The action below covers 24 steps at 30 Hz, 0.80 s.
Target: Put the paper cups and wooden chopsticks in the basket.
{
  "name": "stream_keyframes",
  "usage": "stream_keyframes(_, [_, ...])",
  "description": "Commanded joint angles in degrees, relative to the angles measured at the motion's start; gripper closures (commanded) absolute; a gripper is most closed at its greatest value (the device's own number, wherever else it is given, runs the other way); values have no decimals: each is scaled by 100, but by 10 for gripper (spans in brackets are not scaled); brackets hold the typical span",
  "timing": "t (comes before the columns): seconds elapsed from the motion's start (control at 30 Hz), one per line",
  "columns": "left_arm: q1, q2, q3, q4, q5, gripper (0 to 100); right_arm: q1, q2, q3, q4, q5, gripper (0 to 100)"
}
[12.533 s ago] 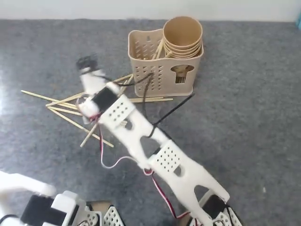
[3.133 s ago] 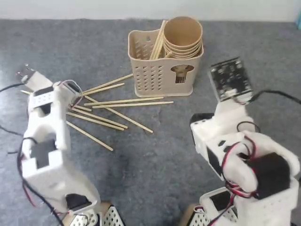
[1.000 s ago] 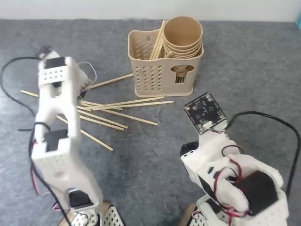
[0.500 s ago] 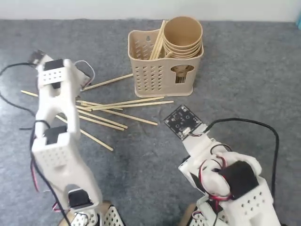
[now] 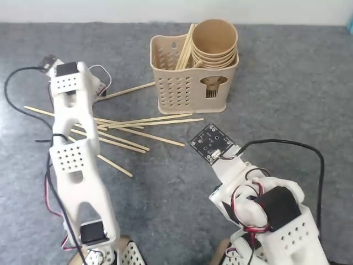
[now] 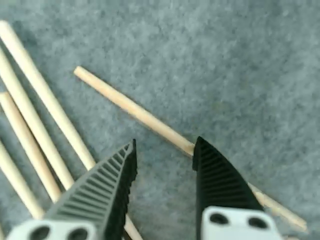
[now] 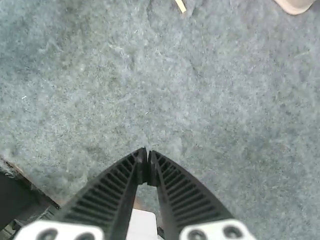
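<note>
Nearest the bases, the right gripper (image 7: 147,150) is hanging low over bare grey carpet (image 7: 225,75) with its jaws pressed together on nothing. It is probably sitting tucked back to leave room for the other arm. Beyond it, the loose wooden chopsticks (image 5: 140,120) are lying fanned across the carpet, waiting to be collected. Farther out, the left gripper (image 6: 165,145) is hovering with its jaws spread over a single chopstick (image 6: 130,107), which is passing between the tips and under one finger. The gripper seems lined up for closing on it. That stick is lying a little apart from its neighbours, which likely makes it the easier pick. Farthest off, the perforated beige basket (image 5: 182,88) is standing upright. It is holding the stacked paper cups (image 5: 214,36), with a few chopsticks (image 5: 186,47) leaning beside them.
</note>
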<state>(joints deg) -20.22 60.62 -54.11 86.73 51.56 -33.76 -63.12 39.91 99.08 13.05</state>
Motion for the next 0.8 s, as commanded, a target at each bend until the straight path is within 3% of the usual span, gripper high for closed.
stream_keyframes(0.0, [0, 290, -963, 299, 35, 827, -31, -57, -18, -119, 255, 987])
stream_keyframes(0.2, [62, 1143, -1710, 281, 53, 841, -31, -57, -18, -110, 343, 987])
stream_keyframes(0.37, [141, 1530, -2440, 466, -316, 998, -40, -57, -18, -127, 343, 987])
stream_keyframes(0.6, [369, 1582, -3618, 1433, -466, 988, -31, -75, -18, -110, 343, 987])
stream_keyframes(0.77, [387, 1231, -4136, 1415, -571, 988, -4, -57, -18, -189, 352, 989])
